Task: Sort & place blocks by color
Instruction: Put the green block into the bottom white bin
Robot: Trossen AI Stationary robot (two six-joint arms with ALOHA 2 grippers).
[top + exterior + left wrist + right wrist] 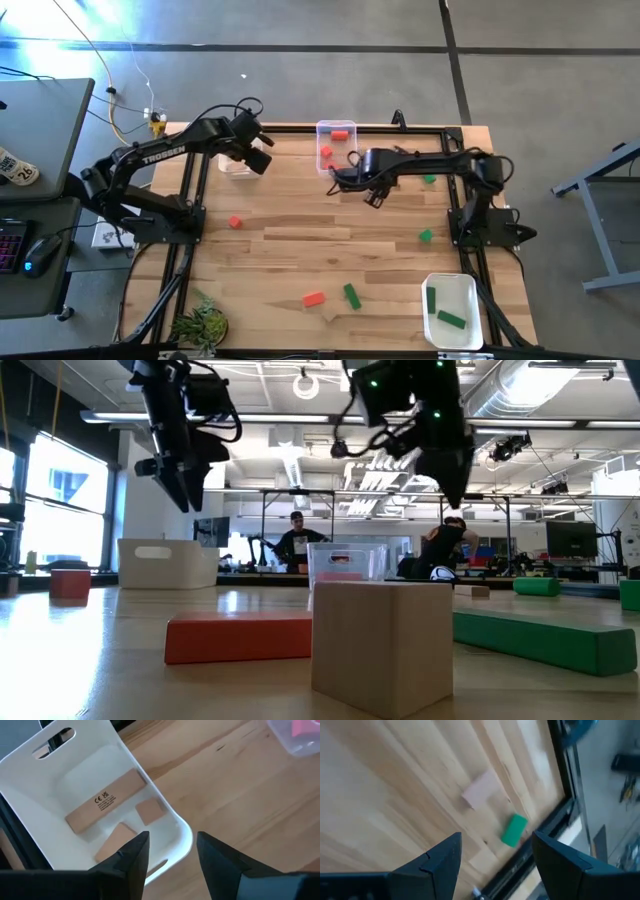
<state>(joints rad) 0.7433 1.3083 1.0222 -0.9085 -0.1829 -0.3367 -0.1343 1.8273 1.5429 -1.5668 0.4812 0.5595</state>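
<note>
- We saw the long wooden block [103, 801] lying flat in the white bin [30, 755], its long axis running diagonally.
- Left gripper [170, 852] hovered over the bin rim, fingers spread, empty.
- Right gripper [495, 857] hung above the table [300, 235], fingers spread, empty.

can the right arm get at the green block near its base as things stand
Probably yes. The right gripper hangs open and empty beside the clear bin, and the small green block lies alone on bare table with nothing around it. The arm would need to fold back toward its own base.

Clear bin [300, 737] — cropped at the frame's corner, pink contents blurred
</note>
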